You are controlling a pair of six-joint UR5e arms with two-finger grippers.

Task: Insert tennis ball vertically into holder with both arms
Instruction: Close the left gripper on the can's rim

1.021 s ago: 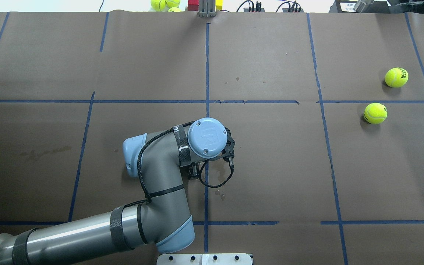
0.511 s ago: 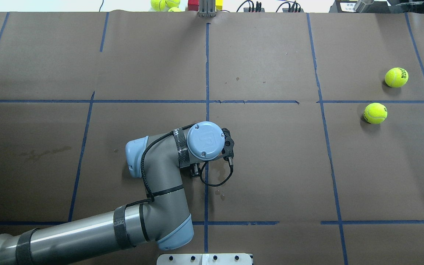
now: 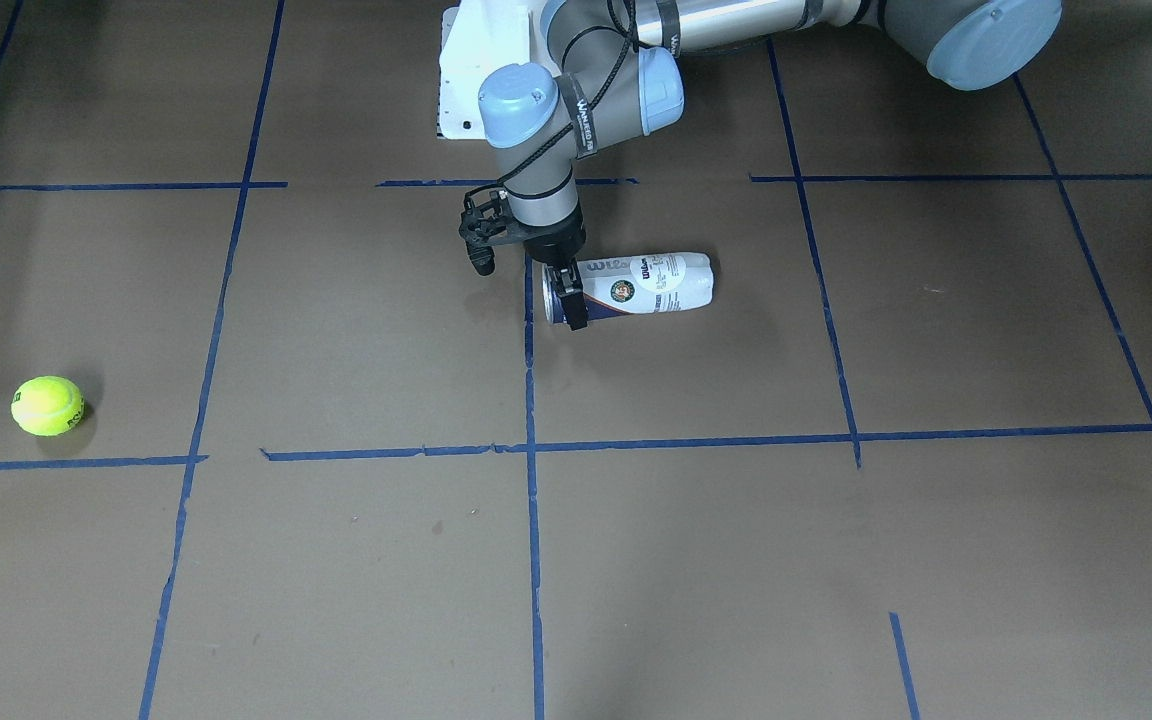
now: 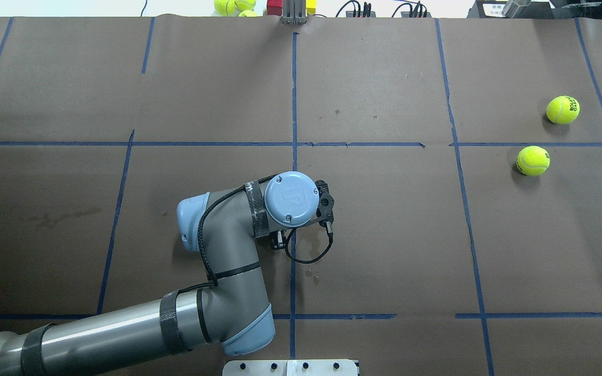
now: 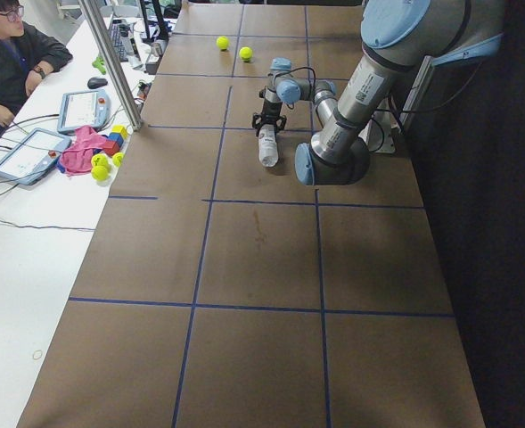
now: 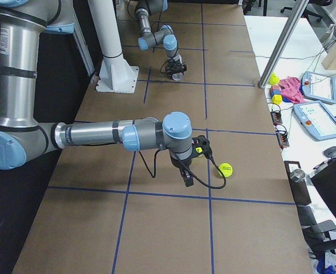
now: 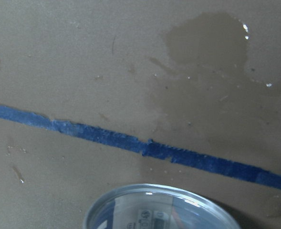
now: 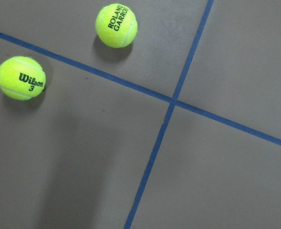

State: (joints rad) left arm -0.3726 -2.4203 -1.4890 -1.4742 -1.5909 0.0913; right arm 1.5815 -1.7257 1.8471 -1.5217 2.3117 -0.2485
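Observation:
The holder (image 3: 648, 283), a clear can with a white-and-navy Wilson label, lies on its side near the table's middle. It also shows in the exterior left view (image 5: 268, 149). My left gripper (image 3: 564, 300) points down with a finger on either side of the holder's open end and looks closed on it. The left wrist view shows only the holder's rim (image 7: 159, 206). In the overhead view my left arm (image 4: 290, 198) hides the holder. Two tennis balls (image 4: 533, 160) (image 4: 562, 109) lie far right. My right gripper (image 6: 186, 178) shows only in the exterior right view, beside a ball (image 6: 225, 169); I cannot tell its state.
The white pedestal base (image 3: 466, 80) stands at the robot's side of the table. More tennis balls (image 4: 233, 5) and coloured blocks (image 4: 290, 6) lie beyond the far edge. An operator (image 5: 12, 53) sits at a side desk. A metal post (image 5: 110, 62) stands at the table's edge.
My left wrist moved slightly toward the robot and lower, and is still moving. The two tennis balls have not moved.

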